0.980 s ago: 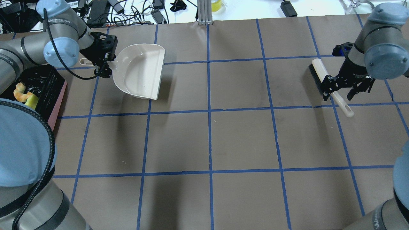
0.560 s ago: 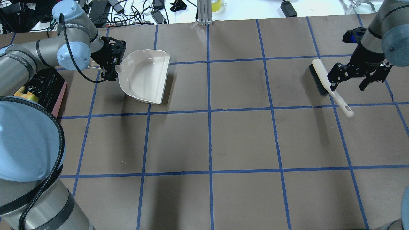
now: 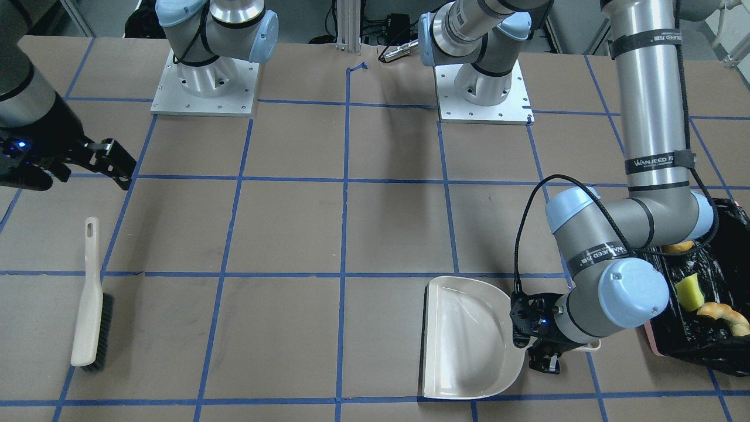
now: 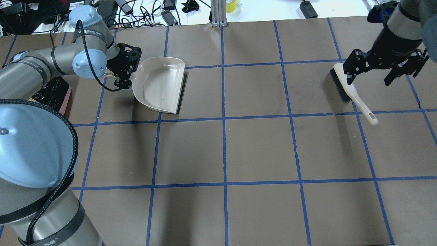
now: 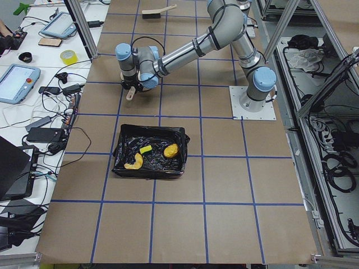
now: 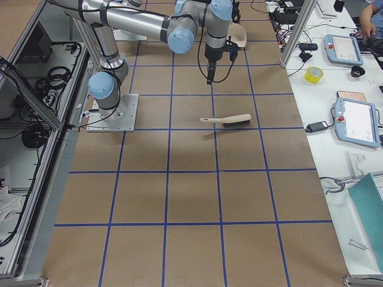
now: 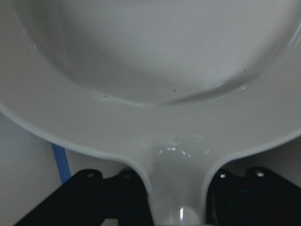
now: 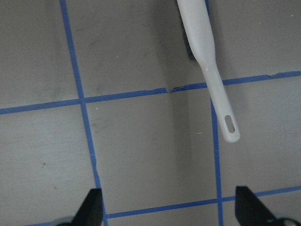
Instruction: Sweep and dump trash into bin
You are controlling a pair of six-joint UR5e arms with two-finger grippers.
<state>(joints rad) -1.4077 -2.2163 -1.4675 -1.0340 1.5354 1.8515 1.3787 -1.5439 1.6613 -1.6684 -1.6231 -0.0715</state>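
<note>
The pink bin (image 5: 180,134) with its black bag stands at the table's left end, half hidden in the overhead view (image 4: 67,99). In it lie the potato-like lump (image 5: 170,150), the sponge wedge (image 3: 687,291) and the croissant pastry (image 3: 722,313). My left gripper (image 4: 119,73) is shut on the handle of the empty cream dustpan (image 4: 160,83), right of the bin and low at the table. My right gripper (image 4: 370,77) is open and empty, raised above the brush (image 4: 351,92), which lies on the table.
Blue tape lines grid the brown table (image 4: 259,150). Cables and small devices lie beyond the far edge (image 4: 143,13). The arm bases (image 3: 205,82) are bolted on at the robot's side. Tablets and a tape roll (image 6: 314,75) lie on a side bench.
My left gripper has lowered the dustpan towards the table. My right gripper has drawn back and up from the brush, which has stayed in place.
</note>
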